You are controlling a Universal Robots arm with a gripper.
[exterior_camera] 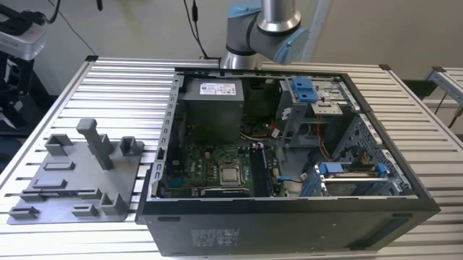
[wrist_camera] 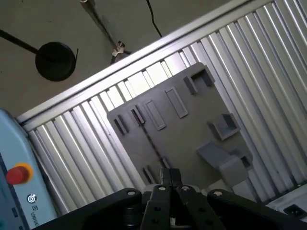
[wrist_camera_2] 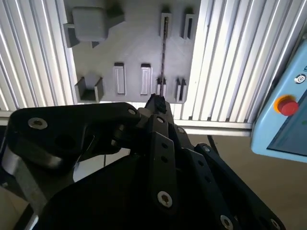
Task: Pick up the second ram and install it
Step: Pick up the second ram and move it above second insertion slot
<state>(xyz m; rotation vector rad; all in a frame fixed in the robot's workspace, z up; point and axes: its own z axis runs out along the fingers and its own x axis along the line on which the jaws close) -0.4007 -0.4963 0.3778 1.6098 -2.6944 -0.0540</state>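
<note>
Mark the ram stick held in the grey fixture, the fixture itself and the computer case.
second ram [wrist_camera_2: 164, 52], second wrist view, mid-length of its thin edge.
grey fixture [wrist_camera_2: 136, 43], second wrist view, bare base plate.
computer case [exterior_camera: 289, 230], exterior view, near side wall.

In the second wrist view, the gripper fills the foreground as black linkages, its fingertips closed together in one dark tip. Beyond it, a grey fixture plate lies on a ribbed aluminium table. The second ram stands on edge in the plate's slots, seen as a thin dark line whose near end is just beside the gripper's tip. A light-blue pendant with a red button sits off the table's edge.
</note>
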